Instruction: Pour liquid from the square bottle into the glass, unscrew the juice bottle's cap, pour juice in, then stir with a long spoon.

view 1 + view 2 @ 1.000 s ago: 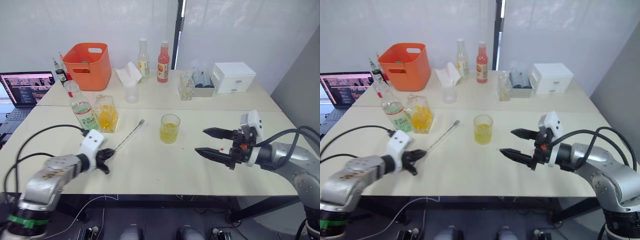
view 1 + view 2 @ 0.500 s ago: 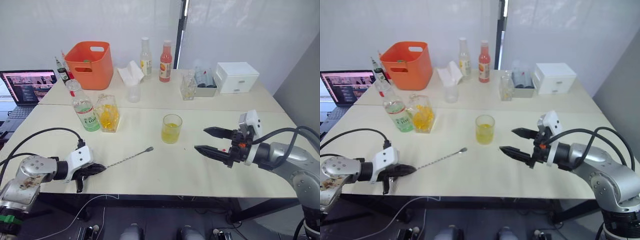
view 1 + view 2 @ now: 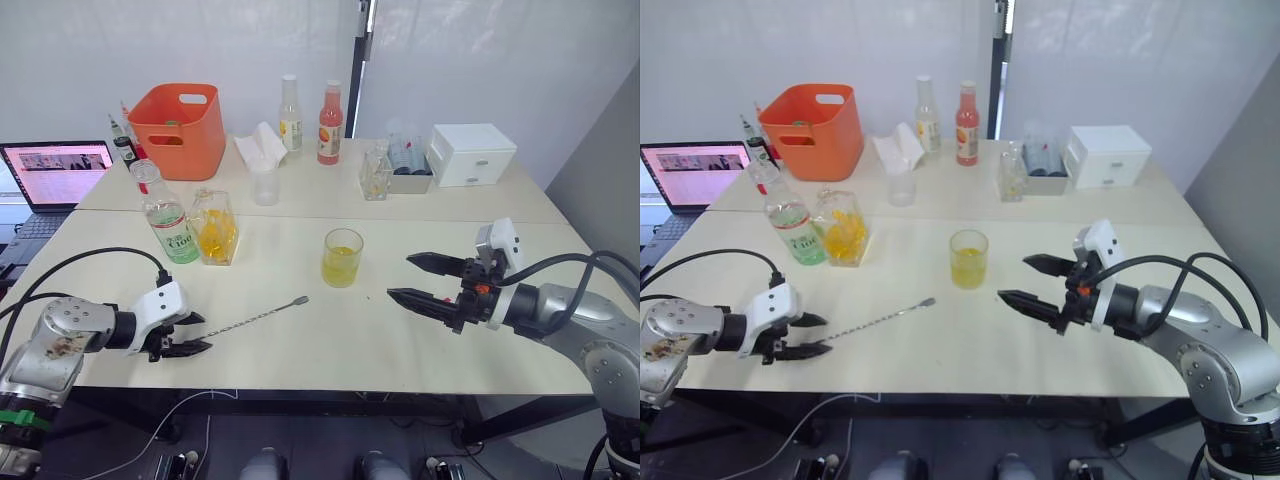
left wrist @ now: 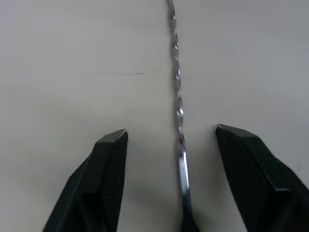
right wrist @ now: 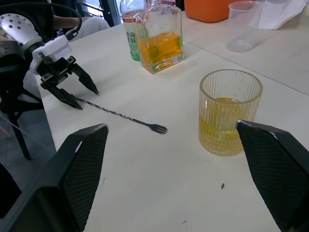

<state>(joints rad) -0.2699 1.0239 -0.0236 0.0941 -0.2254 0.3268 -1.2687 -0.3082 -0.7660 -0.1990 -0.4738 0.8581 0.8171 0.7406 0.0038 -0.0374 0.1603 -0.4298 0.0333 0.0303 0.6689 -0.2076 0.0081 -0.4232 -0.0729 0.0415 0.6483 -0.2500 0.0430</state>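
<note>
Here the left gripper (image 3: 190, 334), jaws spread, straddles the long spoon (image 3: 255, 317); right gripper (image 3: 422, 280) gapes empty.

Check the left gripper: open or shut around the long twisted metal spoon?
Open. The left gripper has its black fingers spread on either side of the long twisted metal spoon, which lies flat on the table, untouched.

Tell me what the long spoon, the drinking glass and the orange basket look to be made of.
Long spoon: polished metal, likely steel; its twisted shaft glints silver.
Glass: clear ribbed glass, possibly plastic; yellow liquid shows through.
Orange basket: moulded plastic by its look, uniform matte colour with a cut-out handle.
</note>
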